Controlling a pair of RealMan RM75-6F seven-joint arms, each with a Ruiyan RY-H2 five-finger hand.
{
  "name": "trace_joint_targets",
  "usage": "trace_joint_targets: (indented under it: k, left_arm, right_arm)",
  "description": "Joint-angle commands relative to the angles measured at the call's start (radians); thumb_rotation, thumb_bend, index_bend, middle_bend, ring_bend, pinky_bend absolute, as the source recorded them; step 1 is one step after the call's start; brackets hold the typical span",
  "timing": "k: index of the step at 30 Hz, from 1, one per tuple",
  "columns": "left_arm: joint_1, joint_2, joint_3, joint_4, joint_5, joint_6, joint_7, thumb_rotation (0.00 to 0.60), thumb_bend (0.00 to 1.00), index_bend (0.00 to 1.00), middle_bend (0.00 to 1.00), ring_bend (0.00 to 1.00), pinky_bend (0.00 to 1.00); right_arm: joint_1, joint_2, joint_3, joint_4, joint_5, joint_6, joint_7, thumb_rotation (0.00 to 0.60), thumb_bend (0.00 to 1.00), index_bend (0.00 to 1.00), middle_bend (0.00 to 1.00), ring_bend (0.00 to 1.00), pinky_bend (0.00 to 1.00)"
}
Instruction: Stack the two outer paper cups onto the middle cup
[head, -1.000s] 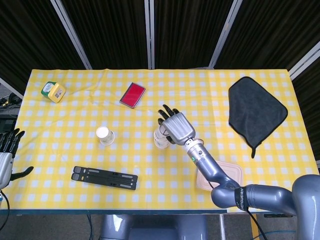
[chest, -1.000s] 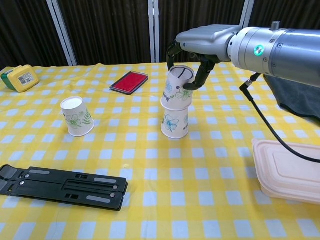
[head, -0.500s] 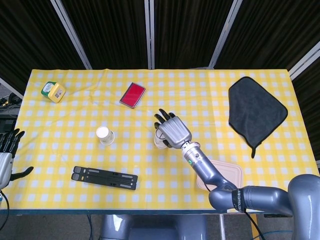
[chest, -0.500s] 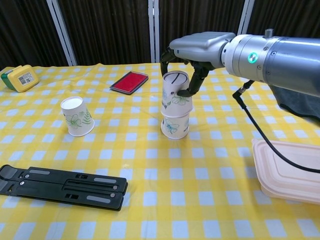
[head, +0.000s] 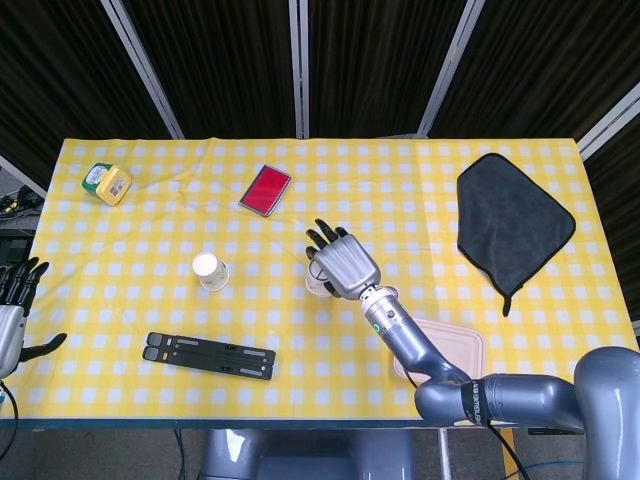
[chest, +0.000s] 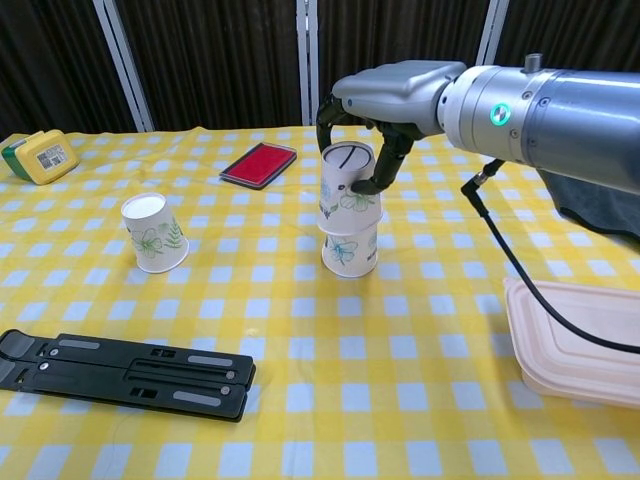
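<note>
My right hand (chest: 385, 100) (head: 342, 261) grips an upside-down paper cup (chest: 346, 187) with a leaf print. That cup sits over the middle cup (chest: 349, 250), tilted a little to the left. In the head view the hand hides most of both cups. A third upside-down paper cup (chest: 153, 232) (head: 210, 270) stands alone on the cloth to the left. My left hand (head: 12, 315) hangs at the table's left edge with its fingers apart and nothing in it.
A black folded stand (chest: 125, 372) lies near the front left. A red case (chest: 259, 165), a yellow tin (chest: 38, 156) and a black cloth (head: 512, 225) sit further back. A pink lidded box (chest: 577, 340) is at the front right.
My right hand has moved left with the cup, keeping it over the middle cup. The left hand and left cup have not moved.
</note>
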Motion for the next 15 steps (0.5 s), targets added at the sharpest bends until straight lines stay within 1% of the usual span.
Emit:
trace_joint_targets:
  k: [1, 4, 6, 9, 12, 15]
  left_arm:
    - [0.001, 0.001, 0.0, 0.001, -0.002, 0.0, -0.002, 0.6, 0.1, 0.0, 0.0, 0.0, 0.0]
    - [0.0, 0.001, 0.0, 0.0, 0.0, -0.001, -0.002, 0.6, 0.1, 0.0, 0.0, 0.0, 0.0]
    - [0.001, 0.0, 0.0, 0.0, 0.003, 0.003, -0.002, 0.6, 0.1, 0.0, 0.0, 0.0, 0.0]
    - [0.002, 0.001, 0.0, 0.001, 0.003, 0.005, -0.004, 0.6, 0.1, 0.0, 0.0, 0.0, 0.0]
    - [0.002, 0.001, -0.001, 0.002, 0.0, 0.005, -0.006, 0.6, 0.1, 0.0, 0.0, 0.0, 0.0]
    - [0.002, 0.001, -0.001, 0.003, 0.0, 0.004, -0.006, 0.6, 0.1, 0.0, 0.0, 0.0, 0.0]
  right_arm:
    - [0.002, 0.001, -0.005, -0.003, 0.011, -0.002, -0.009, 0.6, 0.25, 0.47, 0.13, 0.01, 0.26]
    - [0.005, -0.002, -0.01, -0.006, 0.026, -0.009, -0.014, 0.6, 0.21, 0.41, 0.1, 0.01, 0.26]
    - [0.006, -0.005, -0.01, -0.007, 0.03, -0.008, -0.013, 0.6, 0.17, 0.31, 0.07, 0.01, 0.25]
    - [0.007, -0.008, -0.009, -0.01, 0.027, -0.004, -0.01, 0.6, 0.13, 0.19, 0.03, 0.0, 0.24]
    - [0.007, -0.007, -0.008, -0.014, 0.017, 0.004, -0.007, 0.6, 0.12, 0.14, 0.02, 0.0, 0.24]
    - [0.006, -0.002, -0.008, -0.02, 0.013, 0.009, -0.008, 0.6, 0.12, 0.13, 0.01, 0.0, 0.24]
